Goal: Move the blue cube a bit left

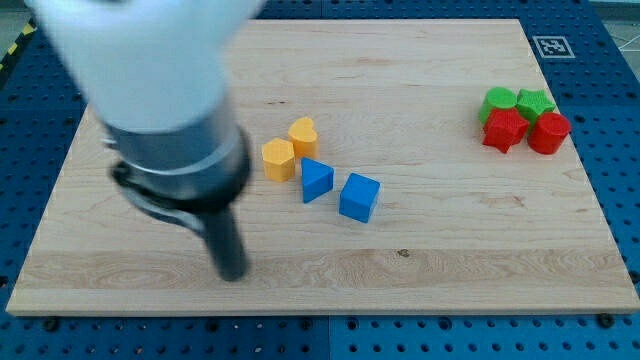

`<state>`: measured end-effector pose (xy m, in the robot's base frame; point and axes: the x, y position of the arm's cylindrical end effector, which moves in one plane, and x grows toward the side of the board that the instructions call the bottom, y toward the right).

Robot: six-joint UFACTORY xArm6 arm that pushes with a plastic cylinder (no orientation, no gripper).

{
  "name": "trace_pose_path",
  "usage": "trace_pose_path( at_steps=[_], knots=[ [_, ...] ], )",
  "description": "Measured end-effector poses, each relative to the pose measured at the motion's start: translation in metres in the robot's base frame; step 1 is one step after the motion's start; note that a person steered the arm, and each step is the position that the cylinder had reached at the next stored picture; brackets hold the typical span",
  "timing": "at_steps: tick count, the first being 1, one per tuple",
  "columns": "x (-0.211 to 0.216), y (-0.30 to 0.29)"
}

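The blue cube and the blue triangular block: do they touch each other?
Apart. The camera view shows a thin strip of bare wood between the blue cube and the blue triangular block.

The blue cube (359, 196) is showing bright blue, and the blue wedge (316, 180) is wearing the same blue. Two orange-yellow blocks are glowing like egg yolk: the six-sided one (278, 159) and the heart one (303, 136). Two green blocks, the round one (498, 101) and the star (535, 102), are shining leaf green. The red star (504, 130) and the red round block (548, 132) are looking cherry red. The board (420, 250) is showing pale wood with thin lines. The floor (610, 30) is showing blue with dark dots. My tip (232, 274) is looking black, under a white arm (140, 50).
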<state>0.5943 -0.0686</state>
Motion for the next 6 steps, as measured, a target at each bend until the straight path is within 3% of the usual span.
trace_pose_path(
  at_steps=[2, 4, 6],
  knots=[
    [-0.025, 0.113],
    [-0.032, 0.184],
    [-0.073, 0.164]
  ],
)
